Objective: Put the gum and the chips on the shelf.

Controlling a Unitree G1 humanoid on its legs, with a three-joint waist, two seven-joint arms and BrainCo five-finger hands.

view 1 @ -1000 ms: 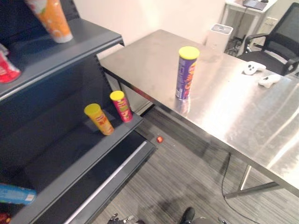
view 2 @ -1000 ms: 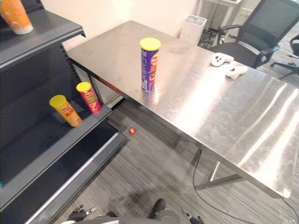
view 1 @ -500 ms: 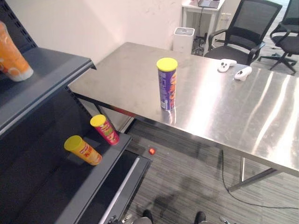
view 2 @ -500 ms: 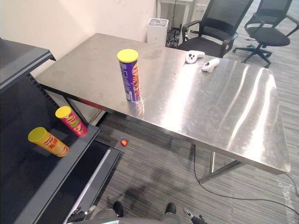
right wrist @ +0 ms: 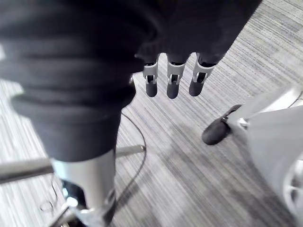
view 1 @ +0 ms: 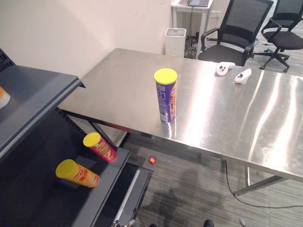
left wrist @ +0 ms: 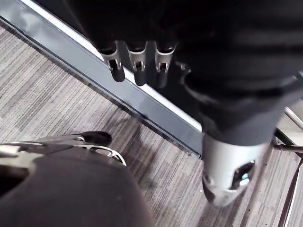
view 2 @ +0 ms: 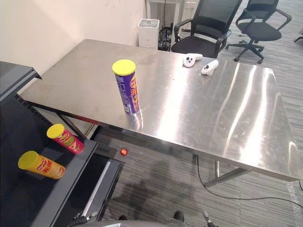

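Nothing is being carried right now, both arms are just hanging. My left robot hand [left wrist: 138,64] is dangling over the floor near the shelf's bottom rail, fingers straight and slack, gripping nothing. The right robot hand [right wrist: 173,78] is doing the same over the grey carpet.

The tall purple chips tube with the yellow lid [view 1: 165,94] is standing upright near the front edge of the shiny steel bench [view 2: 218,113], untouched. A smaller yellow tube [view 1: 77,173] and a red one [view 1: 100,147] are standing upright on the dark metal shelf [view 1: 94,189].

I'm reading this as the approach step. Next I'm needing to step closer, raise a hand and wrap it round the purple tube without tipping it. I can't tell if the small red round thing on the floor [view 1: 152,160] is the gum.
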